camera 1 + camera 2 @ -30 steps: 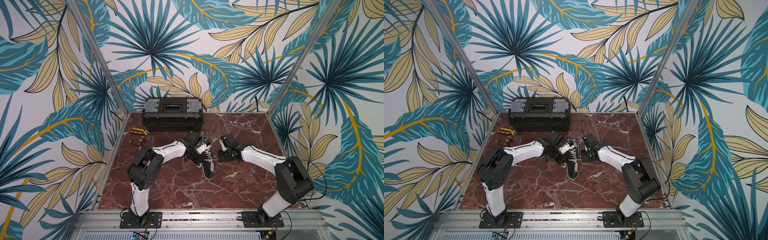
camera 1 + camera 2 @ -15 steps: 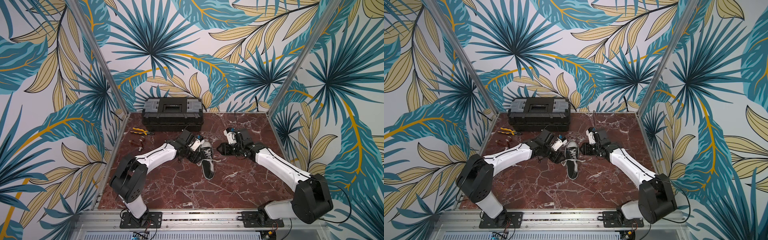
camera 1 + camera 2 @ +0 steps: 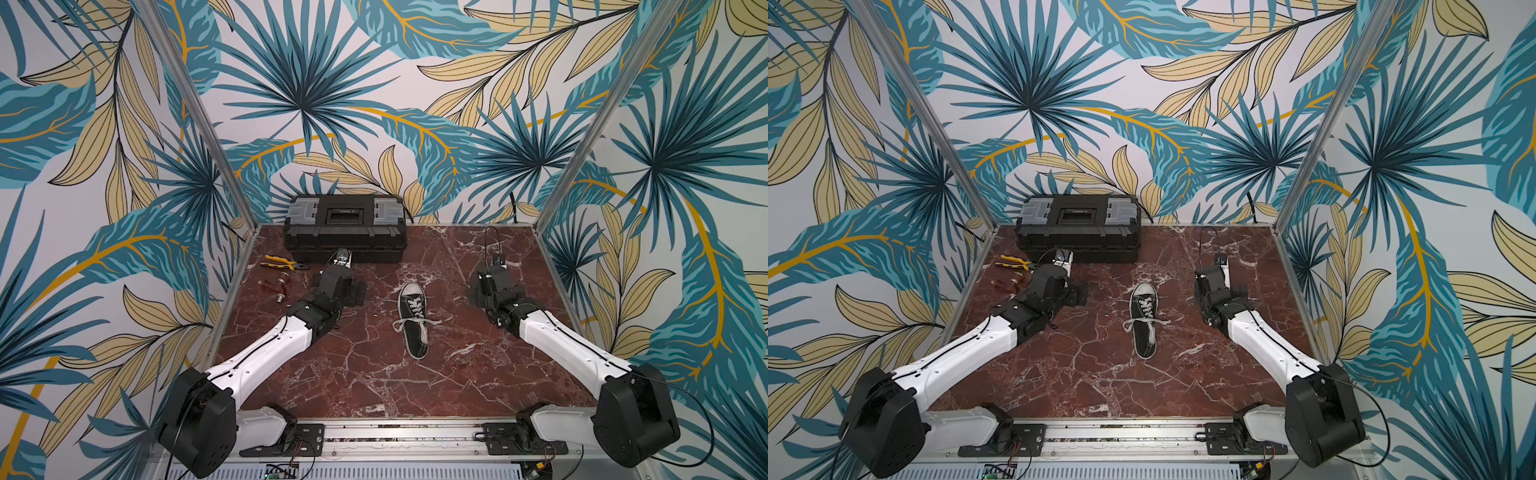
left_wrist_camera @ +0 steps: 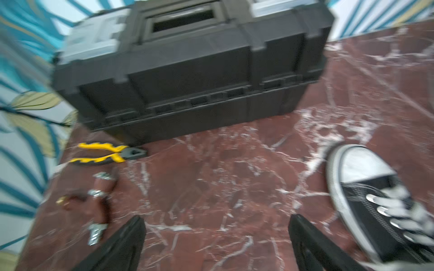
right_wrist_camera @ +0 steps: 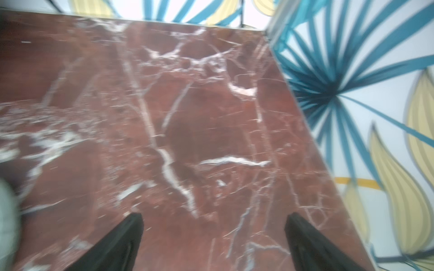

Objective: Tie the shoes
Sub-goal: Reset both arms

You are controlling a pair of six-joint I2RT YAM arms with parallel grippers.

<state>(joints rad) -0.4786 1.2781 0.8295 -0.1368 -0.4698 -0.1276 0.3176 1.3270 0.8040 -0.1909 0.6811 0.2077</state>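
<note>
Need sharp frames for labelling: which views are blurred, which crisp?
Both top views: sharp and evenly lit, sneaker and toolbox crisp. Left wrist view: motion-smeared, pliers soft. Right wrist view: smeared too, marble table veins streaked.

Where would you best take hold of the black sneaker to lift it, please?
Pinch the heel collar of the sneaker from above, probably: it stands on its sole, toe cap toward the toolbox, and the open rim there lies clear of the laces.
</note>
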